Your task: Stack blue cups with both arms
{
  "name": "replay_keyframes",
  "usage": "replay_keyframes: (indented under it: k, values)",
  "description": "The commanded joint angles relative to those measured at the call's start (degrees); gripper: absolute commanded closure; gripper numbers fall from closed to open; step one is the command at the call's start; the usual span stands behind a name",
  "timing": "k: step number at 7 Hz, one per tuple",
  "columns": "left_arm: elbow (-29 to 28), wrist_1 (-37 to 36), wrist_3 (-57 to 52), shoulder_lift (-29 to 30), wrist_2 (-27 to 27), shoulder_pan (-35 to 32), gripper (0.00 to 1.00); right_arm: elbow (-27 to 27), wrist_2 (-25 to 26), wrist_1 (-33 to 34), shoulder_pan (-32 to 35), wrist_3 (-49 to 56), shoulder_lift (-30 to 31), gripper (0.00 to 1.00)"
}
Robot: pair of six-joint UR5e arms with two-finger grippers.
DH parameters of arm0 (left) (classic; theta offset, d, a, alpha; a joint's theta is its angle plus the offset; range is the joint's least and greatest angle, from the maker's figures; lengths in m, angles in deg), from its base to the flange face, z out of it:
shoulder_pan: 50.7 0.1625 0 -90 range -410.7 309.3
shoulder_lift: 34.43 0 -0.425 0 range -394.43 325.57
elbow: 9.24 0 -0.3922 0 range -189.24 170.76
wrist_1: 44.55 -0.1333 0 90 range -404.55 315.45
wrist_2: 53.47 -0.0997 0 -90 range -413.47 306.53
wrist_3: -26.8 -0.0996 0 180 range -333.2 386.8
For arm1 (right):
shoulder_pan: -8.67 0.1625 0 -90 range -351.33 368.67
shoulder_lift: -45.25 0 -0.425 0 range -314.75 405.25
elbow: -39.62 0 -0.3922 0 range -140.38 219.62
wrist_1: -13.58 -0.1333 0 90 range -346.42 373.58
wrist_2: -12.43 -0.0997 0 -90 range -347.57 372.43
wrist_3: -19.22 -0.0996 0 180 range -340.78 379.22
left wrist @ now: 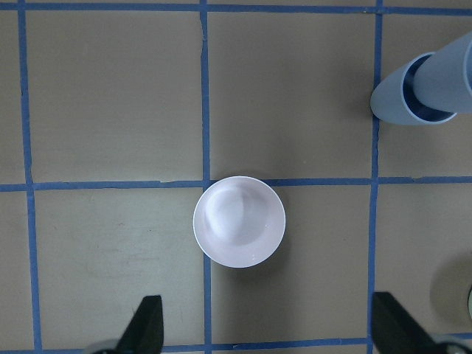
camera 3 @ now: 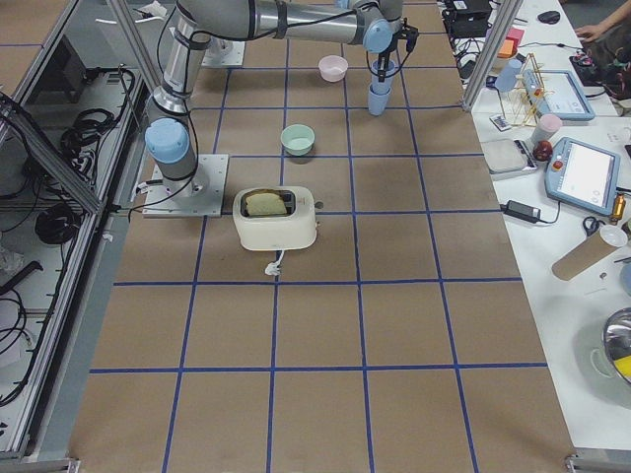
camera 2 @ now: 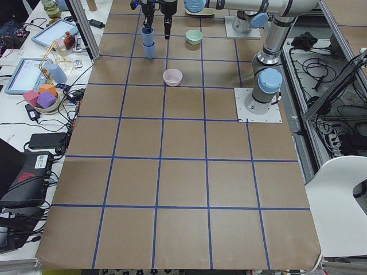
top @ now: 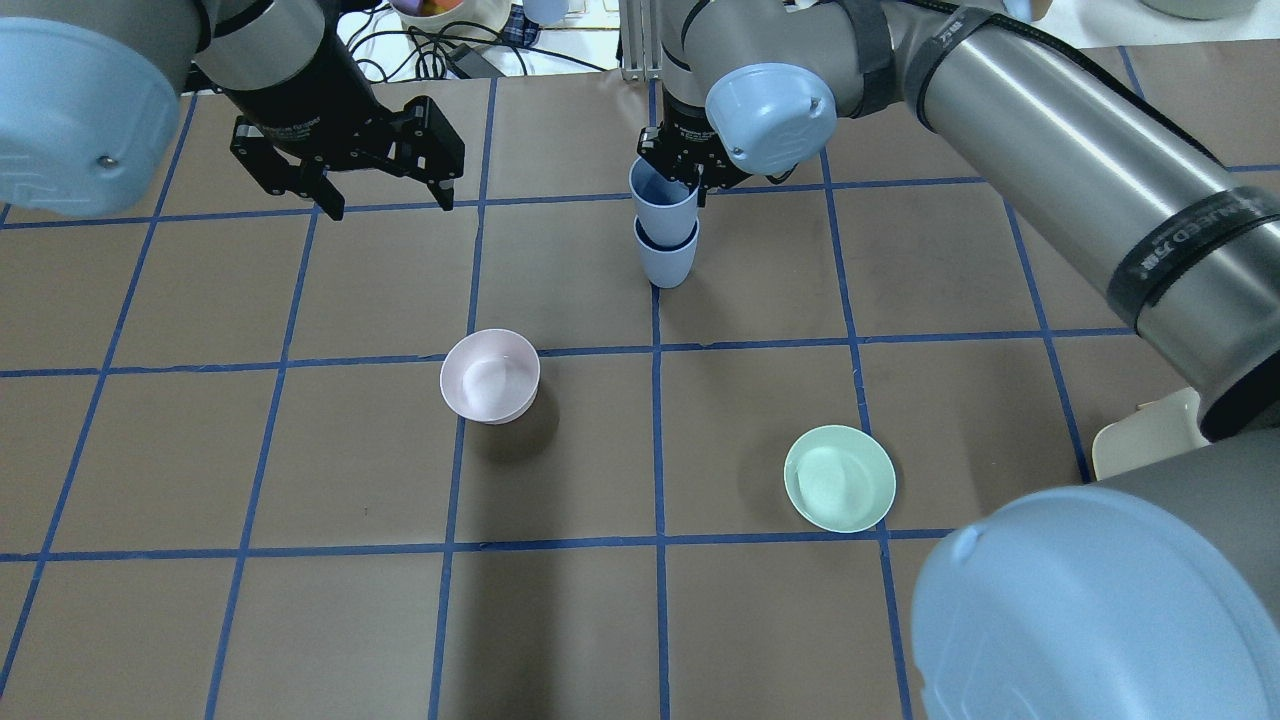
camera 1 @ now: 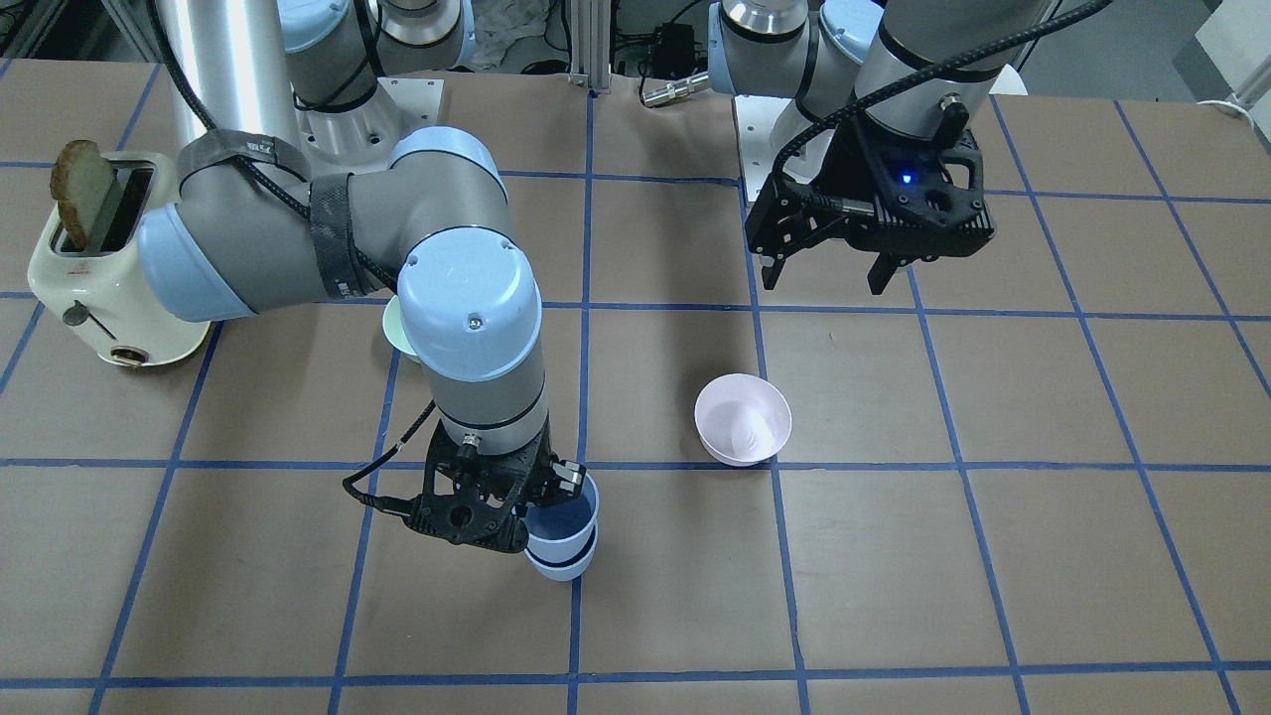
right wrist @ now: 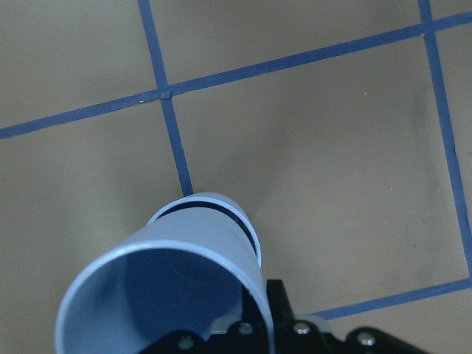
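Note:
Two pale blue cups stand nested near the table's far middle. The upper cup (top: 662, 200) sits part way inside the lower cup (top: 668, 262), which rests on the table. My right gripper (top: 680, 178) is shut on the upper cup's rim; the front view shows it (camera 1: 531, 508) beside the upper cup (camera 1: 566, 518) and the lower cup (camera 1: 564, 566). The right wrist view shows the upper cup (right wrist: 169, 295) inside the lower cup's rim (right wrist: 225, 209). My left gripper (top: 382, 205) is open and empty, raised above the table to the left of the cups.
A pale pink bowl (top: 489, 375) stands below my left gripper, seen in the left wrist view (left wrist: 239, 220). A mint-green bowl (top: 839, 478) lies under my right arm. A cream toaster (camera 1: 99, 268) with a slice of toast stands on the robot's right side.

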Motion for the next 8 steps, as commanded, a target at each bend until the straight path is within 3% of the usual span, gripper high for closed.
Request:
replay_keyframes:
  k: [1, 2, 3, 4, 5, 6, 7, 8]
  values:
    - [-0.09, 0.14, -0.09, 0.0, -0.09, 0.01, 0.0, 0.19, -2.12, 0.53, -0.17, 0.28, -0.82, 0.51]
    - [-0.44, 1.19, 0.0, 0.0, -2.52, -0.08, 0.0, 0.63, -2.05, 0.36, -0.7, 0.54, -0.47, 0.36]
    - [-0.96, 4.51, 0.0, -0.09, -3.07, 0.01, 0.0, 1.59, -1.52, 0.1, -2.01, 3.68, -0.03, 0.28]
    - [-0.97, 4.89, 0.0, -0.09, -3.08, 0.01, 0.0, 4.38, -1.61, -2.51, -4.81, 5.1, 1.01, 0.22]
    - [-0.97, 4.98, 0.0, -0.18, -3.08, 0.01, 0.0, 7.89, -0.91, -10.55, -8.31, 9.55, 2.42, 0.22]
    - [-0.97, 4.98, 0.0, -0.27, -3.08, 0.01, 0.0, 7.93, 1.53, -15.59, -13.66, 22.47, 4.43, 0.17]
    - [-0.97, 4.89, 0.0, -0.18, -3.08, -0.08, 0.0, 6.45, 1.12, -16.25, -18.41, 30.17, 8.28, 0.06]
    - [-0.88, 4.89, 0.0, -0.27, -3.16, -0.08, 0.0, 1.3, 1.03, -16.6, -19.5, 31.47, 14.67, 0.0]
